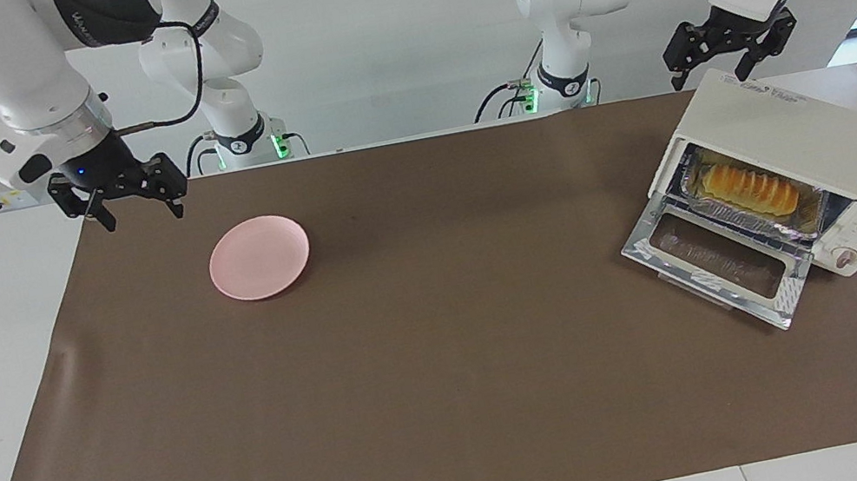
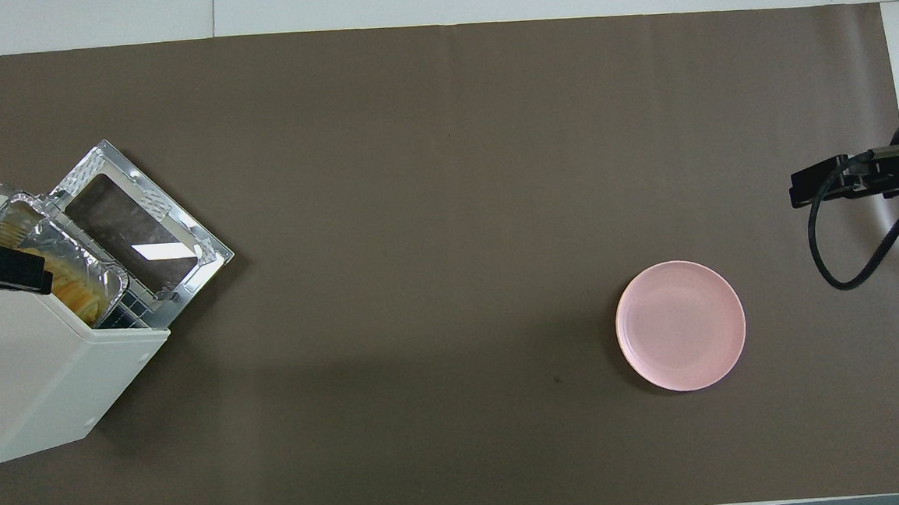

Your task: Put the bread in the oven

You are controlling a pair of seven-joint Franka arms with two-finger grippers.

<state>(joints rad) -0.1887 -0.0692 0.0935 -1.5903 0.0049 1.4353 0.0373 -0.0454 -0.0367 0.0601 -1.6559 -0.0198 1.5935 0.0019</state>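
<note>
At the left arm's end of the table | we see the bread (image 1: 750, 190) in its foil tray (image 1: 750, 212) inside the oven (image 1: 810, 151), door (image 1: 719, 264) down | we'd lift that door squarely to shut it | left tool (image 1: 730, 51) and right tool (image 1: 133, 203) both spread, empty | one bread, tray, oven, plate (image 1: 259, 257).

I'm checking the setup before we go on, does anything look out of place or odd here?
Nothing is spilled or damaged. The oven sits askew at the left arm's end of the mat, its door dropped open, with the bread in a foil tray inside. The pink plate is bare. Both grippers hang open, holding nothing.
</note>
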